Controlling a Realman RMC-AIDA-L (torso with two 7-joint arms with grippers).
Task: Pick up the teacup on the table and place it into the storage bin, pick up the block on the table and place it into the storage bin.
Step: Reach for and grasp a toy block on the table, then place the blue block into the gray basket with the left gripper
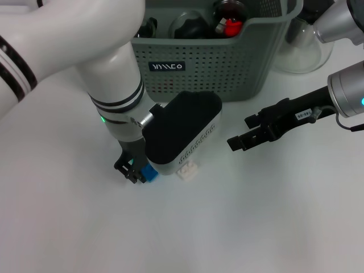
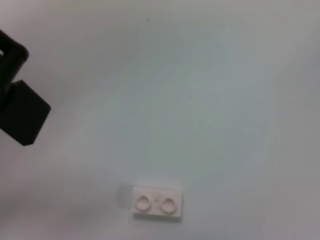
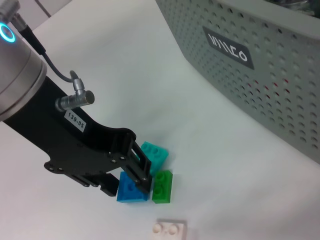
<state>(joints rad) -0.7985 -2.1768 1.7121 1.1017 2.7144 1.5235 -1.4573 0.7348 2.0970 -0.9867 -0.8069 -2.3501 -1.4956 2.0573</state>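
Right wrist view: the left gripper [image 3: 136,176] was down on the table [image 3: 100,60] among a small cluster of blocks, its black fingers [image 3: 141,165] against the blue block [image 3: 131,189].
Blue block: it lay on the table with the green block [image 3: 162,186] touching its side and the teal block [image 3: 154,155] just behind — a tight huddle.
White plate: a flat white two-stud plate [image 2: 157,202] lay apart from the cluster, on the nearer side; in the head view it showed just right of the blue block [image 1: 149,173].
Left gripper state: the fingers appeared to straddle the blue block, but whether they were clamped on it or merely around it could not be told from these views.
Storage bin: the storage bin [image 1: 227,62] stood at the far side of the table, already holding dark items, well beyond the blocks.
Teacup: none was to be made out on the table.
Right gripper: the right gripper [image 1: 243,132] hung idle to the right, its jaws parted and empty.
Doing it well: the pinch probably needed to be square on the blue block alone — neighbours touching it could be dragged or tipped.
Next care: a straight lift before swinging far toward the bin would likely clear the rim.
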